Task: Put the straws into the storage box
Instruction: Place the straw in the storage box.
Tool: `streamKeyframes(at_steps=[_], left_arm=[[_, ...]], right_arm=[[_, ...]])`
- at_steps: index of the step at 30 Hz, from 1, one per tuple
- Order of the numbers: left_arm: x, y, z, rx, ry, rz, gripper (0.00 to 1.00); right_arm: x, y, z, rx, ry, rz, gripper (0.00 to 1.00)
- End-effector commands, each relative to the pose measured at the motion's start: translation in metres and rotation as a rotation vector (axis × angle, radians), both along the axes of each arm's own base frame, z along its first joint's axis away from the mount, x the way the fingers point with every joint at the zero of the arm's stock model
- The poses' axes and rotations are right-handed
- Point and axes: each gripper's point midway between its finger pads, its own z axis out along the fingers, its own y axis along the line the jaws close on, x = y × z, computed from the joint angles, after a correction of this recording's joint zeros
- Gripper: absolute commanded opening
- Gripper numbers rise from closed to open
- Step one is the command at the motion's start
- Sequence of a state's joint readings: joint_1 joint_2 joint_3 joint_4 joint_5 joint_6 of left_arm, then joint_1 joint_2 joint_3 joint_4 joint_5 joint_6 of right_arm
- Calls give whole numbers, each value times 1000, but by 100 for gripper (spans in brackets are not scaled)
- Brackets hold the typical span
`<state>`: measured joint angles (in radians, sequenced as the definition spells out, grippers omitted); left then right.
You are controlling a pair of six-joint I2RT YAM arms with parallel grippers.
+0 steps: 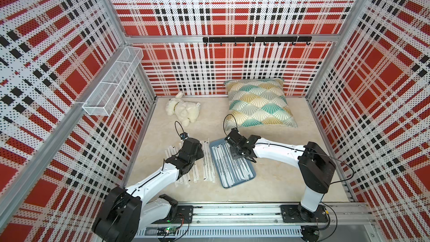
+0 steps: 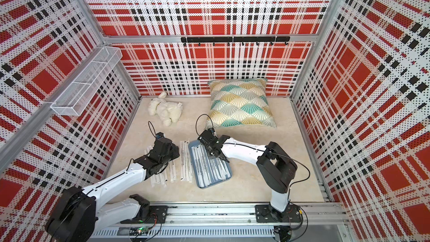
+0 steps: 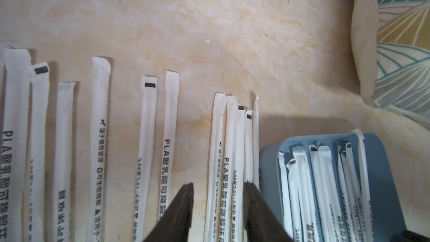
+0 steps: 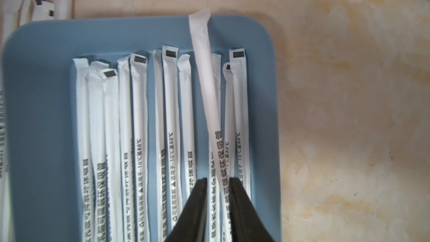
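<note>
The left part of the desk point(image 3: 232, 31) has a row of loose straws point(image 3: 100, 136) lying side by side, all running near to far. The left fingers point(image 3: 181, 210) are down over the right end of that row, spread apart, with most of a tight bunch point(image 3: 217, 136) of straws sitting between them. You can see a sliver of desk between one finger and the bunch, so nothing's pinched there.

Just right of the bunch is the box point(image 4: 41, 112), with a layer of straws laid lengthwise inside. The right fingers point(image 4: 195, 206) hang over its right half, nearly together. One tilted straw point(image 4: 202, 66) runs between them and lies across the others, with its far tip poking over the far rim. Can't tell if they're actually squeezing it or just sitting on either side.
</note>
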<state>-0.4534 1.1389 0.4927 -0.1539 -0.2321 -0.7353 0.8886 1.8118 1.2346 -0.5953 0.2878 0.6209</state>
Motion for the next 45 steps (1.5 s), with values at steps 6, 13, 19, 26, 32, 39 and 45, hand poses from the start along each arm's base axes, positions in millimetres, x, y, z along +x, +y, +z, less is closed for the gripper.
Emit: streamKeyframes(at_steps=[6, 13, 19, 26, 32, 39, 45], left_arm=[[2, -3, 8, -18, -39, -12, 41], [1, -1, 9, -17, -45, -8, 41], [2, -2, 8, -22, -44, -7, 41], [2, -3, 6, -26, -43, -8, 41], [2, 0, 6, -20, -47, -3, 41], [2, 0, 5, -24, -48, 0, 41], [2, 0, 6, -29, -50, -1, 41]], right_arm=[[22, 1, -15, -18, -18, -4, 19], [26, 8, 5, 17, -57, -2, 21], [29, 21, 8, 31, -61, 29, 23], [41, 28, 1, 6, -75, 49, 23], [46, 18, -15, -19, -57, 40, 19], [45, 10, -25, -53, -49, 34, 15], [47, 5, -37, -97, -39, 17, 14]])
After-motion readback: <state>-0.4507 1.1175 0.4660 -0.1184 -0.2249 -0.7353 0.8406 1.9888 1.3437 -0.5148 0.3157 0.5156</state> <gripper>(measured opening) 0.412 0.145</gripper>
